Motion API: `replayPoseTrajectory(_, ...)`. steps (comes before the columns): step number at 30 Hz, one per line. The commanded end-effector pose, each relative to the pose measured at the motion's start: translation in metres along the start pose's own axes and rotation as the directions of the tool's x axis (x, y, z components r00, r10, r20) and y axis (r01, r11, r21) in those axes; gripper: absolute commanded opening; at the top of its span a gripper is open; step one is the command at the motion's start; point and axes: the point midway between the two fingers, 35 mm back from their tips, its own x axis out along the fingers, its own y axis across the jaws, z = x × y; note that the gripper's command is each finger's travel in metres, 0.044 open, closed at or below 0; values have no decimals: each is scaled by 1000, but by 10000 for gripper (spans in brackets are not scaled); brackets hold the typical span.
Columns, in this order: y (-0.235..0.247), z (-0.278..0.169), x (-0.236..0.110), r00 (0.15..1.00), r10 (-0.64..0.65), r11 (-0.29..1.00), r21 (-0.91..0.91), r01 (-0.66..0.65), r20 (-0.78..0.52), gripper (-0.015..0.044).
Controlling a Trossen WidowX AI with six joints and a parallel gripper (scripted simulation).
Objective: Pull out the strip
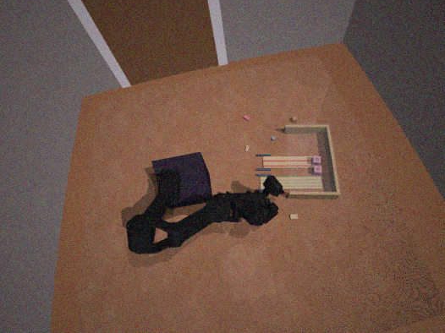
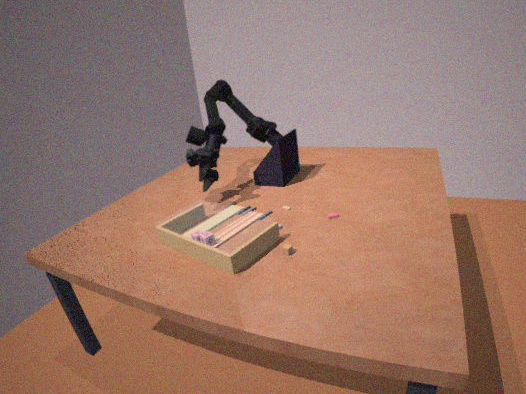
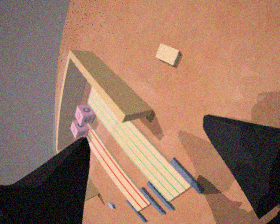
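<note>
A shallow wooden tray (image 1: 334, 158) (image 2: 220, 258) (image 3: 113, 85) lies on the table, open on the side facing the arm. One red-lined strip (image 1: 288, 159) (image 1: 288, 170) (image 3: 115, 172) and a wider pale strip (image 1: 296, 182) (image 2: 212, 218) (image 3: 138, 147) lie in it, with blue ends (image 1: 263, 169) (image 3: 156, 198) sticking out. Two small pink cubes (image 1: 316, 159) (image 1: 317, 169) (image 2: 196, 235) (image 2: 207, 238) (image 3: 84, 115) (image 3: 78, 128) sit on the red-lined strip at the closed end. I cannot tell which one carries the label. My gripper (image 1: 272, 185) (image 2: 207, 183) (image 3: 148, 132) is open and empty, above the open end by the pale strip.
The arm's dark base block (image 1: 182, 177) (image 2: 277, 162) stands behind the tray. Small loose bits lie around: a tan block (image 1: 293, 216) (image 3: 168, 53), a pink piece (image 1: 246, 117) (image 2: 333, 215), a tan cube (image 1: 293, 119) (image 2: 287, 248), a blue bit (image 1: 273, 138).
</note>
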Motion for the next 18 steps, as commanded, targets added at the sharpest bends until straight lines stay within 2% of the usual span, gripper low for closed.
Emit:
replayPoseTrajectory(1, 35, -33, -5, 1000, 1, 968, -249, -5, -17, 400)
replayPoseTrajectory(6, 78, -78, -22, 1000, 14, 821, -570, -16, -8, 400)
replayPoseTrajectory(11, 112, -120, -51, 999, 45, 570, -821, -1, 30, 400)
replayPoseTrajectory(15, 129, -146, -76, 994, 82, 365, -930, 36, 71, 400)
replayPoseTrajectory(18, 130, -148, -77, 994, 84, 355, -934, 39, 73, 400)
